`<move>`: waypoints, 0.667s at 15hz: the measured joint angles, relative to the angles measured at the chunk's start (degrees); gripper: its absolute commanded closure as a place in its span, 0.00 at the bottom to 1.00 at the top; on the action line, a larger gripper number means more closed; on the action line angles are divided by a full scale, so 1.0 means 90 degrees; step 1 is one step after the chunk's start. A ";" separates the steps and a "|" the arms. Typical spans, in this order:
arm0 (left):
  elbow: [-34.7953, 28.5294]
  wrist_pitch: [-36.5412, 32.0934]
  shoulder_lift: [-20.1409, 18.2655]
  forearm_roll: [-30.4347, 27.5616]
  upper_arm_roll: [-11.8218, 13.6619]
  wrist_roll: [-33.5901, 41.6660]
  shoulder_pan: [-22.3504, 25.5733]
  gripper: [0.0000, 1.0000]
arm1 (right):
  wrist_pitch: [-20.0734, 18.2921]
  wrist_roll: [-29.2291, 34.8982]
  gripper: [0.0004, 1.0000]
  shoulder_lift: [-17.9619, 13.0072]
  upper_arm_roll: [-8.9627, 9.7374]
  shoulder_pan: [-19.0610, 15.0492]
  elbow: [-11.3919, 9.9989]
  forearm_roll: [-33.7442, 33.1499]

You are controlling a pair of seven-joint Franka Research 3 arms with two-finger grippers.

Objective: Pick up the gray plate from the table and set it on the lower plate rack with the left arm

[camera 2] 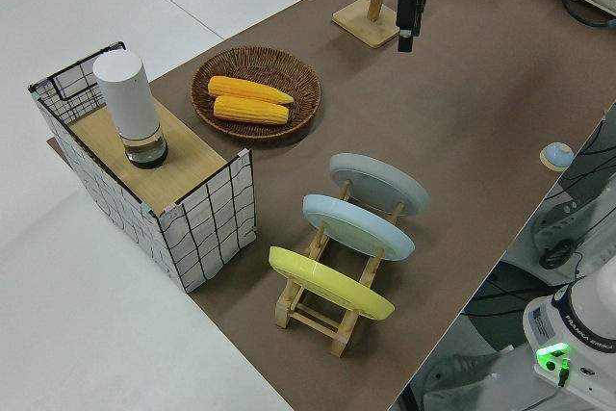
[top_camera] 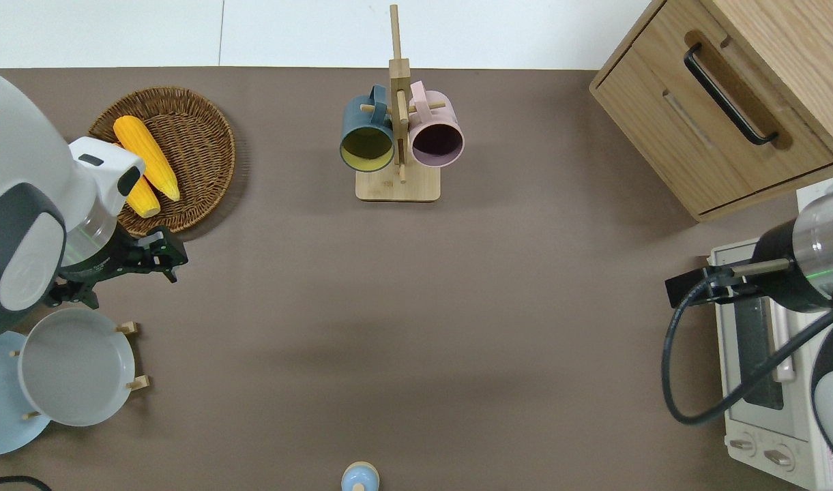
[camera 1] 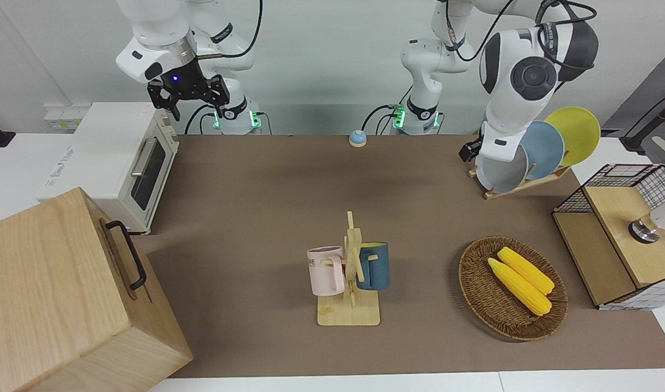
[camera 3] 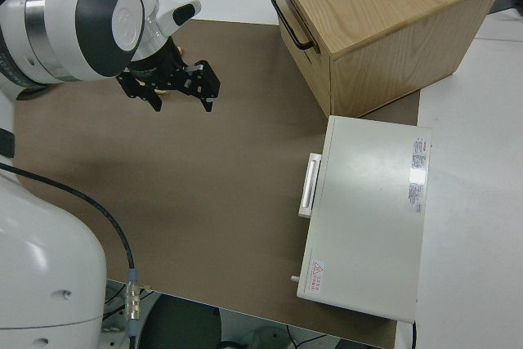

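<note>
Gray plate [top_camera: 75, 367] sits in the rack [camera 2: 327, 310], tilted on edge, in the slot farthest from the robots. Its concave face points away from the robots and upward; the rim leans against the upright pegs. Round, shallow, smooth matte, raised rim.

Left tool [top_camera: 119, 262] is up in the air, over bare desk [top_camera: 416, 307] between the plate and the basket [top_camera: 184, 146]. Its fingers [camera 3: 204, 87] are spread apart and hold nothing. The plate is just robot-side of the tool, clear of it, no contact.

Rack is thin light-wood slats, slanted, with pegs. Next slot toward the robots holds a blue plate [camera 2: 358, 226], then a yellow plate [camera 2: 329, 283]; all three are stacked parallel with the same tilt.

Away from the robots relative to the tool is the woven wicker basket, round and shallow, holding two corn cobs [top_camera: 147, 157]. Toward the right arm's end stands a wooden mug tree [top_camera: 398, 109] with a dark blue mug [top_camera: 367, 129] and a pink mug [top_camera: 435, 129].

Right tool [camera 1: 188, 92] is parked; its fingers look apart and hold nothing.
</note>
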 measured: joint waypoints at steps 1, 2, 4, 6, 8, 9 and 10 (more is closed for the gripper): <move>0.0003 0.0236 -0.0026 -0.0189 0.0022 -0.0131 0.0010 0.01 | 0.0000 0.0000 0.01 0.0000 0.0000 0.0000 0.0000 0.0000; 0.0005 0.0510 -0.0041 -0.0276 0.0030 -0.0349 0.0020 0.00 | 0.0000 0.0000 0.01 0.0000 0.0000 0.0000 0.0000 0.0000; 0.0000 0.1046 -0.0043 -0.0217 0.0011 -0.0737 0.0017 0.00 | 0.0000 0.0000 0.01 0.0000 0.0000 0.0000 0.0000 0.0000; 0.0003 0.1249 -0.0045 -0.0221 -0.0010 -0.0801 0.0016 0.00 | 0.0000 0.0000 0.01 0.0000 0.0000 0.0000 0.0000 0.0000; 0.0007 0.1289 -0.0075 -0.0224 0.0006 -0.0408 0.0019 0.00 | 0.0000 0.0000 0.01 0.0000 0.0000 0.0000 0.0000 0.0000; 0.0013 0.1298 -0.0102 -0.0231 0.0024 -0.0050 0.0022 0.00 | 0.0000 0.0000 0.01 0.0000 0.0000 0.0000 0.0000 0.0000; 0.0033 0.1305 -0.0135 -0.0236 0.0047 0.0347 0.0026 0.00 | 0.0000 0.0000 0.01 0.0000 0.0000 0.0000 0.0000 0.0000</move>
